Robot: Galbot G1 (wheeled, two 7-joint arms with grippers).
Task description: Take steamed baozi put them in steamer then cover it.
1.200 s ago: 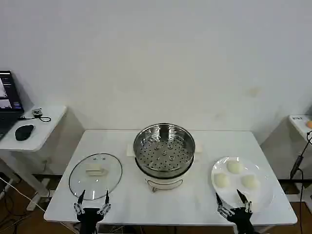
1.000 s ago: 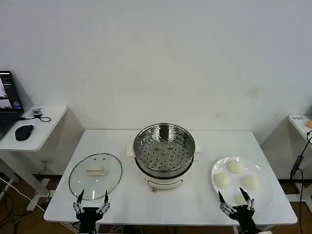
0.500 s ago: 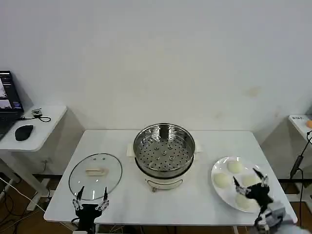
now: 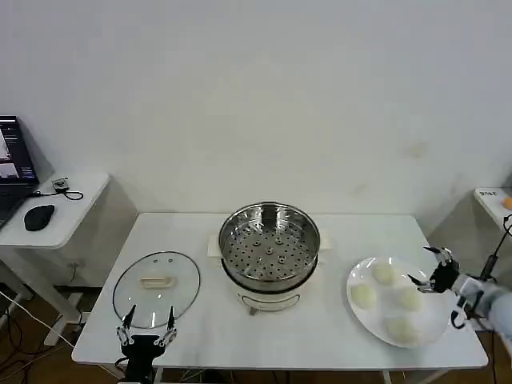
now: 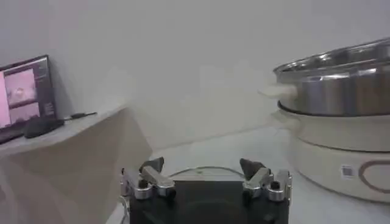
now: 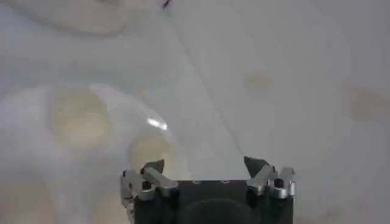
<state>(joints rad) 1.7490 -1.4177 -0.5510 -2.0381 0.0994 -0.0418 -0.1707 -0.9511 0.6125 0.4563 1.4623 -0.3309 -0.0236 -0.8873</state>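
Observation:
Several cream-white baozi (image 4: 363, 296) lie on a white plate (image 4: 433, 321) at the table's right. The shiny steamer (image 4: 270, 244) stands empty at the table's middle on its white base. The glass cover (image 4: 157, 286) with a white handle lies flat at the left. My right gripper (image 4: 426, 266) hovers open over the plate's right rim, beside the nearest baozi (image 4: 410, 298); from the wrist, the right gripper (image 6: 205, 164) has a baozi (image 6: 152, 155) just ahead of its left finger. My left gripper (image 4: 147, 320) waits open at the cover's near edge; the left gripper (image 5: 202, 165) faces the cover.
A side table at the far left holds a laptop (image 4: 12, 172) and a mouse (image 4: 39, 217). Another small table (image 4: 494, 200) with a cable stands at the far right. White wall behind; bare tabletop (image 4: 320, 328) lies between steamer and front edge.
My right gripper has swung from the table's front edge up and to the right, now over the plate's right rim. The left gripper has barely moved.

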